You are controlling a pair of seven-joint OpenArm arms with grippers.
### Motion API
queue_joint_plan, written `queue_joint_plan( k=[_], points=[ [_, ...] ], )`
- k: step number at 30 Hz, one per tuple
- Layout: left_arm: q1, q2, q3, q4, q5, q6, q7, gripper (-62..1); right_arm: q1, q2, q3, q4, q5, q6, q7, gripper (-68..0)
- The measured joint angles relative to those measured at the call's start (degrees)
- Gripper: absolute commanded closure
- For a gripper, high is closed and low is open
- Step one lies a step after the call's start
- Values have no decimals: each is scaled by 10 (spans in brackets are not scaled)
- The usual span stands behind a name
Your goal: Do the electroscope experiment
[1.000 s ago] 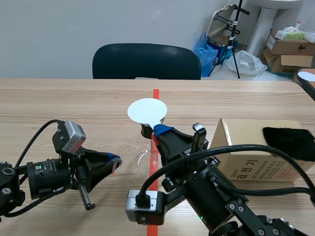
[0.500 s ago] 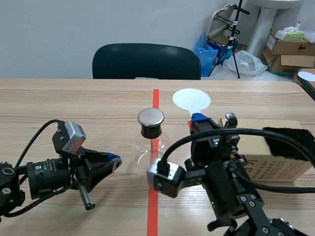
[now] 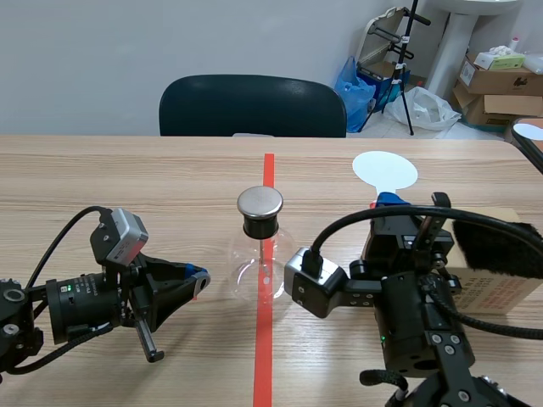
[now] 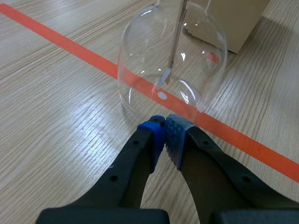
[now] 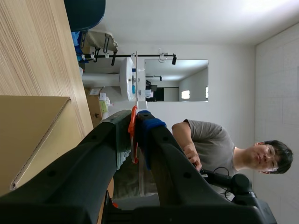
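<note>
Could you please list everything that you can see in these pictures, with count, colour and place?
electroscope flask: one, clear glass, black stopper, metal cap; on the tape line, mid-table.
white disc: one, white, on a thin handle; raised over the table's right half.
cardboard box: one, tan; on the table's right side.
black cloth: one; lying on the box.
table: one, light wood.
chair: one, dark; behind the table.
person: one, grey shirt; in the right wrist view only.
left gripper: one, black; shut on nothing, just short of the flask.
right gripper: one, black; shut on the disc's handle.
</note>
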Motion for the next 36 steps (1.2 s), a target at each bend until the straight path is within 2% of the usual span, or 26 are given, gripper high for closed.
queue_joint_plan(
  k=[8, 25, 30, 36],
  points=[
    [0, 0, 0, 0, 0, 0, 0, -42, 0, 0, 0, 0, 0, 0, 14, -9],
    [0, 0, 0, 0, 0, 0, 0, -42, 0, 0, 0, 0, -5, 0, 246, -8],
    [0, 0, 0, 0, 0, 0, 0, -42, 0, 0, 0, 0, -15, 0, 296, -9],
    [0, 0, 0, 0, 0, 0, 0, -42, 0, 0, 0, 0, -15, 0, 322, -8]
  ],
)
